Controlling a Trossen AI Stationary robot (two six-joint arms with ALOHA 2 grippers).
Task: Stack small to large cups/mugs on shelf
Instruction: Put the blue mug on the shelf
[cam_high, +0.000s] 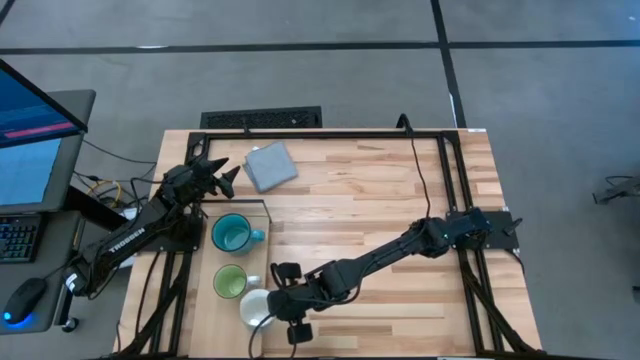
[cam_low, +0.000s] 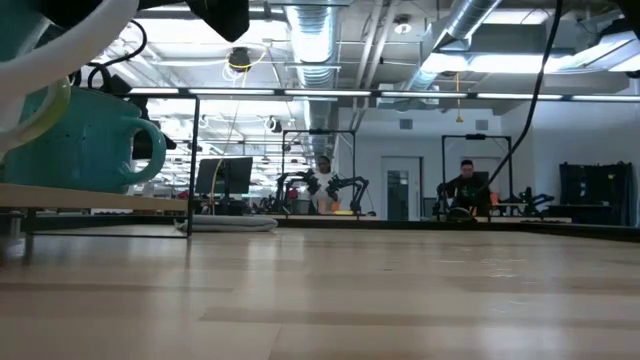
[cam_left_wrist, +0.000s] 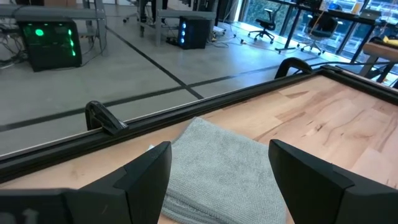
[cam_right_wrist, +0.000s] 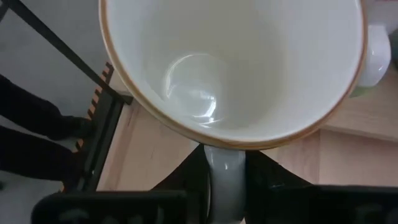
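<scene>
Low in the high view, we see the right gripper fingers clamped on the white mug handle; left gripper fingers spread, empty.

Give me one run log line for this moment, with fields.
right pincer: shut on white mug handle | left pincer: open, facing grey cloth | teal mug, green mug: on shelf

Both arms were matt black and jointed; the left arm bore white TROSSEN lettering. The left hand had broad, flat, angular black fingers.
</scene>
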